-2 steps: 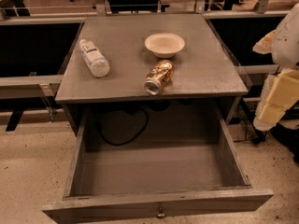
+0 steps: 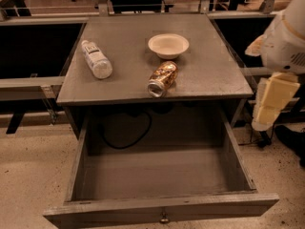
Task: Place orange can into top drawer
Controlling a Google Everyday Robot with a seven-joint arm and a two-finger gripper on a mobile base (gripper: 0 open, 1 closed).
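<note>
The orange can (image 2: 163, 78) lies on its side near the front edge of the grey cabinet top (image 2: 209, 75), silver end facing the front. The top drawer (image 2: 157, 175) is pulled wide open below it, with its front panel and small metal knob (image 2: 164, 218) at the bottom of the view. Only a black cable lies in the drawer. My gripper (image 2: 269, 101) hangs at the right, beside the cabinet's right front corner, pointing down. It is well apart from the can and holds nothing that I can see.
A clear plastic bottle with a white cap (image 2: 96, 59) lies on the top at the left. A cream bowl (image 2: 168, 45) stands just behind the can. A black cable (image 2: 126, 137) loops in the back of the drawer. Dark shelving and rails flank the cabinet.
My arm and gripper have shifted slightly left, toward the cabinet's right side. The can, bottle, bowl and drawer have not moved.
</note>
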